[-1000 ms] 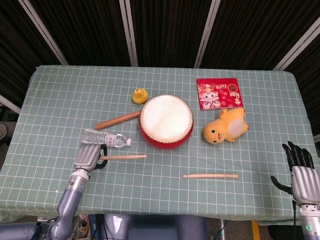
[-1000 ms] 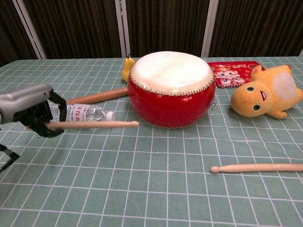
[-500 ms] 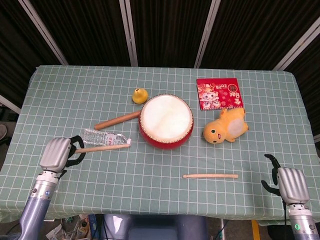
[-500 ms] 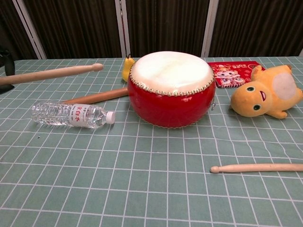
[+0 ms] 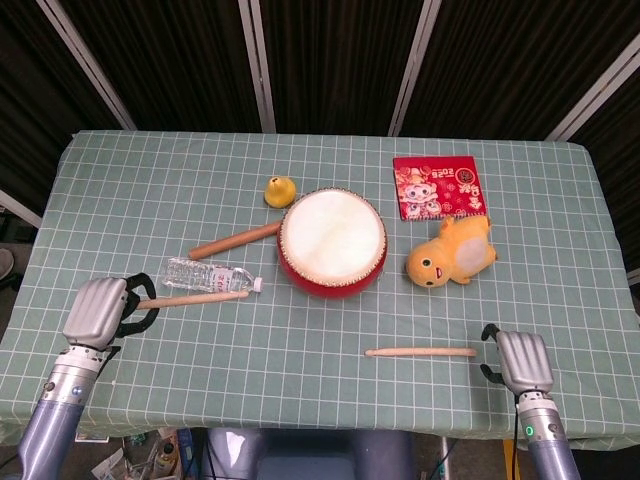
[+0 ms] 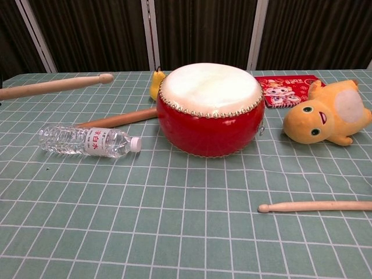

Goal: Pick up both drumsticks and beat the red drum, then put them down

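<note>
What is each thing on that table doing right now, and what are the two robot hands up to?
left hand: grips one drumstick.
held drumstick: lifted off the table.
right hand: empty, beside the other stick's end.
second drumstick: lying flat, untouched.
red drum: upright, skin up.
water bottle: on its side, capped.
yellow plush toy: lying down.
wooden rod: lying flat by the drum.

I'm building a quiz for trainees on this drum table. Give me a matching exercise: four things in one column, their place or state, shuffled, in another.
Things:
1. drumstick in the left hand
2. second drumstick
3. water bottle
4. yellow plush toy

Places or states:
A. lying on its side, left of the red drum
B. held up off the table
C. right of the drum, near the red card
D. flat on the cloth, beside the right hand

Pairs: 1-B, 2-D, 3-A, 4-C
</note>
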Action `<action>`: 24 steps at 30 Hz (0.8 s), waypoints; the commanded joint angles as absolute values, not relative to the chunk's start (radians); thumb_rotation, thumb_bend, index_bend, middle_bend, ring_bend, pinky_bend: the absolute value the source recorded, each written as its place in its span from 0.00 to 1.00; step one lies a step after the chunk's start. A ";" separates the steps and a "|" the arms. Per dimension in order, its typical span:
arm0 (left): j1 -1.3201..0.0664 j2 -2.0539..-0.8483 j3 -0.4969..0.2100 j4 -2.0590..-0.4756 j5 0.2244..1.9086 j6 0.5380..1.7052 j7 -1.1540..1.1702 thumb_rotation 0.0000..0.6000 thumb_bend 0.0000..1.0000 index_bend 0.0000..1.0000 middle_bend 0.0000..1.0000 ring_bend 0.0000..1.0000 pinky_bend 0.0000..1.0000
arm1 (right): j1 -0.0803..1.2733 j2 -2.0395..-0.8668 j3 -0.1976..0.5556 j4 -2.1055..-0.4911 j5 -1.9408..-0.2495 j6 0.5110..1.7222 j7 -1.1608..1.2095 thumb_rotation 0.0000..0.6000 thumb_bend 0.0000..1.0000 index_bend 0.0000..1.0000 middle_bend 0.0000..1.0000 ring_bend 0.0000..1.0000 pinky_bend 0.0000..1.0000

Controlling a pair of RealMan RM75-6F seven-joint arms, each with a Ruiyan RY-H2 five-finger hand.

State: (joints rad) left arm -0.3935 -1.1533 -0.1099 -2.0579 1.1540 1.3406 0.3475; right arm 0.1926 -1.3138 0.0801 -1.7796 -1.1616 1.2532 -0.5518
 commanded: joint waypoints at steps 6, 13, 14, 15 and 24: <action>-0.393 -1.152 -0.113 -2.052 1.148 1.330 0.343 1.00 0.56 0.75 1.00 1.00 1.00 | 0.225 -1.405 0.082 -1.709 -1.110 1.243 -0.613 1.00 0.25 0.46 1.00 1.00 1.00; -0.393 -1.151 -0.119 -2.045 1.139 1.321 0.338 1.00 0.56 0.75 1.00 1.00 1.00 | 0.245 -1.458 0.085 -1.666 -1.087 1.242 -0.632 1.00 0.28 0.51 1.00 1.00 1.00; -0.393 -1.151 -0.119 -2.044 1.137 1.319 0.338 1.00 0.56 0.75 1.00 1.00 1.00 | 0.246 -1.462 0.084 -1.663 -1.086 1.242 -0.633 1.00 0.29 0.52 1.00 1.00 1.00; -0.394 -1.151 -0.120 -2.042 1.134 1.317 0.338 1.00 0.56 0.75 1.00 1.00 1.00 | 0.248 -1.468 0.083 -1.658 -1.086 1.241 -0.633 1.00 0.29 0.52 1.00 1.00 1.00; -0.395 -1.159 -0.122 -2.036 1.127 1.310 0.344 1.00 0.56 0.75 1.00 1.00 1.00 | 0.268 -1.520 0.082 -1.633 -1.089 1.253 -0.655 1.00 0.33 0.52 1.00 1.00 1.00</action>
